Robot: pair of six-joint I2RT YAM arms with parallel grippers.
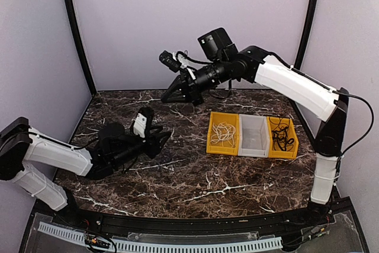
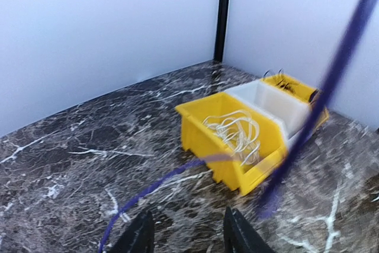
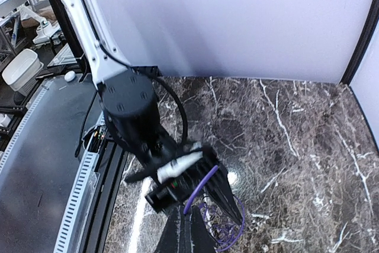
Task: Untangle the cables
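Note:
A thin purple cable (image 3: 202, 179) rises from a loose purple tangle (image 3: 225, 233) on the marble table, under the left arm's fingers. My right gripper (image 3: 190, 229) is shut on the upper end of this cable; in the top view it (image 1: 167, 95) hangs above the table's middle left. My left gripper (image 2: 186, 236) is open, well above the table, with nothing between its fingers. The purple cable (image 2: 150, 190) curves past its left finger and stretches up to the right, blurred. In the top view the left gripper (image 1: 163, 136) lies below the right one.
Three bins stand in a row at the right. A yellow bin (image 1: 212, 140) holds white cables (image 1: 223, 133), a white bin (image 1: 254, 137) looks empty, and a second yellow bin (image 1: 294, 146) holds black cables (image 1: 283, 134). Walls enclose the back and sides.

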